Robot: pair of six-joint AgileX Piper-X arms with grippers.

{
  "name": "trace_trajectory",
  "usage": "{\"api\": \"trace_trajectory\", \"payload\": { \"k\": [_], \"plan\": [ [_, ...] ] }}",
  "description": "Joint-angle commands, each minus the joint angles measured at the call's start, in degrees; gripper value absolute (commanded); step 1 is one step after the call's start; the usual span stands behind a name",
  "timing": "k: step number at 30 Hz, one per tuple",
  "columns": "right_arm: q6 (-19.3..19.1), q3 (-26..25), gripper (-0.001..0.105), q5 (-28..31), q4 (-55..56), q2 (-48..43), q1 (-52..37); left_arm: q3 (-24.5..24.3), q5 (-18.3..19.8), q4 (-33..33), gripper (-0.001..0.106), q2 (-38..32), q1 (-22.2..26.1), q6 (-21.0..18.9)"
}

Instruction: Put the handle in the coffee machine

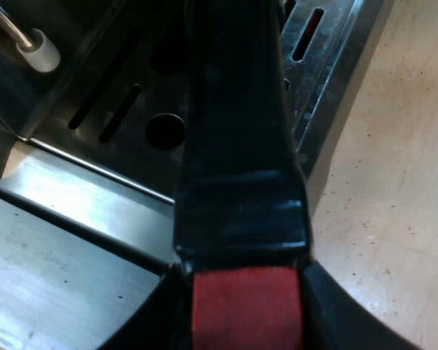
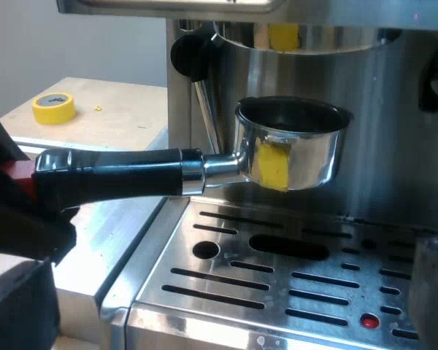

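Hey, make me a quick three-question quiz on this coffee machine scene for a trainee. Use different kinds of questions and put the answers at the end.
1. True or false: the metal holder is already locked into the espresso machine.
2. What is the left gripper shut on? A) a mug B) the holder's handle C) a tamper
3. What colour is the tape roll on the table?

Key
1. False: it hangs just beneath the machine's head, over the drip tray.
2. B, at the red end.
3. Yellow.
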Motion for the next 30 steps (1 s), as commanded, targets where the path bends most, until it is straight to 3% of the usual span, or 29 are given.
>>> {"api": "trace_trajectory", "payload": {
  "k": [1,30],
  "plan": [
    [-0.9,-0.1,0.103,0.8,-1.0,0.0,0.0,-0.8,2.7,-1.6,0.0,0.0,0.0,0.9],
    [-1.0,-0.1,0.103,1.2,-1.0,0.0,0.0,-4.1,4.9,1.0,0.0,0.1,0.0,1.4]
  ]
}}
